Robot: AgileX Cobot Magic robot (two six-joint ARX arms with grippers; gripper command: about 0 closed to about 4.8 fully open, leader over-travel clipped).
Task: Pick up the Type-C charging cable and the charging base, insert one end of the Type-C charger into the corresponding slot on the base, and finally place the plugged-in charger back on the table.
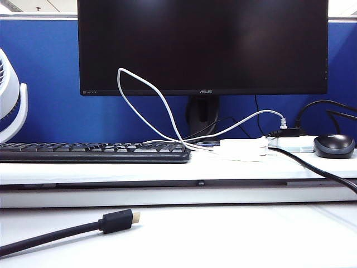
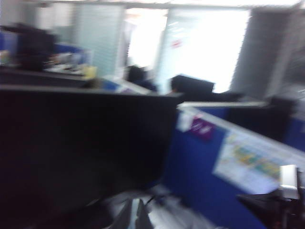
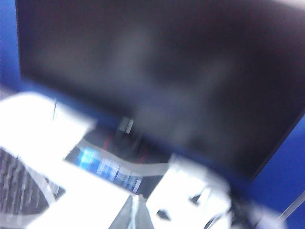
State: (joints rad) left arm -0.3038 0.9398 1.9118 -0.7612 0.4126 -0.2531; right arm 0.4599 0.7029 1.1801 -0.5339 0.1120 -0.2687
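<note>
**A:** So where's the charging base point(image 1: 241, 149) sitting? Any room around it?

**B:** It's on the table's point(image 1: 223, 234) raised ledge under the ASUS monitor point(image 1: 202, 44), squeezed between the keyboard point(image 1: 92, 152) and the power strip point(image 1: 293, 143). The Type-C charging cable point(image 1: 146, 106) meets the base there and loops up in front of the screen. Mouse point(image 1: 334, 146) sits by the right edge. The lower front is mostly open, just a black plug point(image 1: 119, 220) lying on it.

**A:** Grippers?

**B:** Neither shows in the exterior view. Left gripper point(image 2: 137, 215) and right gripper point(image 3: 135, 212) only peek into their blurry wrist views, both clenched, nothing in them.
</note>
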